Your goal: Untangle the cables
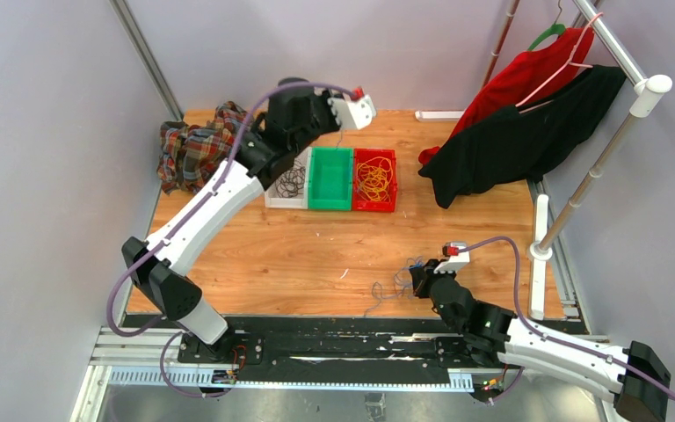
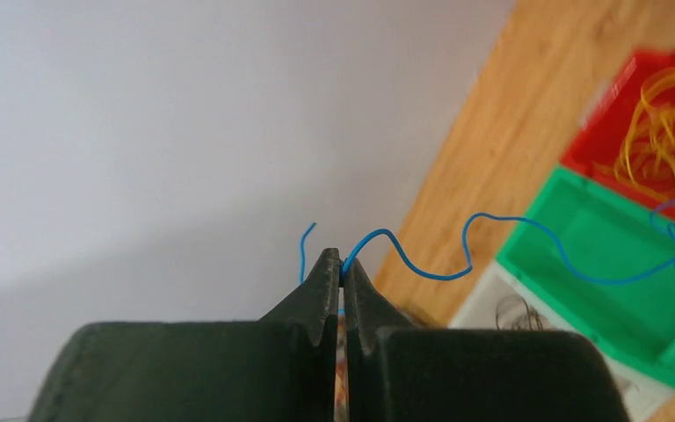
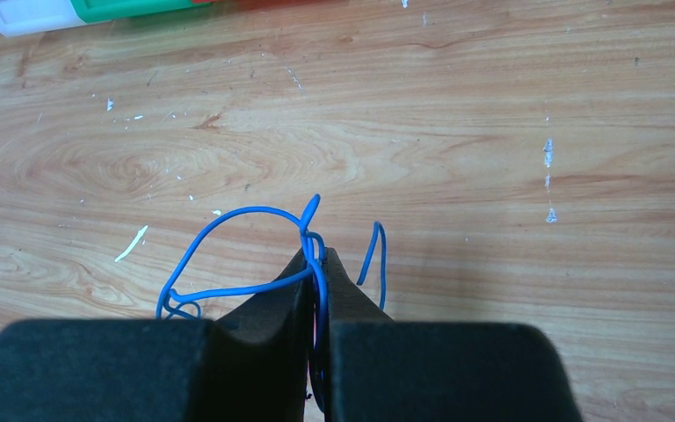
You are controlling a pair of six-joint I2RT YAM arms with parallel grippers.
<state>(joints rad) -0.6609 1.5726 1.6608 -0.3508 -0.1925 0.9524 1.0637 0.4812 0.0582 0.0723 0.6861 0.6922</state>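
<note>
My left gripper (image 2: 343, 265) is pinched shut on a thin blue wire (image 2: 510, 223), which the top view barely shows. The wire trails above the green bin (image 2: 606, 251). My right gripper (image 3: 316, 260) is clamped on a blue wire tangle (image 3: 228, 220) over the wooden table (image 3: 492, 132). The top view shows the full row of bins: black wires (image 1: 291, 183) in the white bin (image 1: 272, 202), yellow wires (image 1: 374, 178) in the red bin (image 1: 395, 180).

1. No word, label, brand, number or sign can be read in any of the three views.
2. Any markings that may be there are too small or too blurred to make out.
</note>
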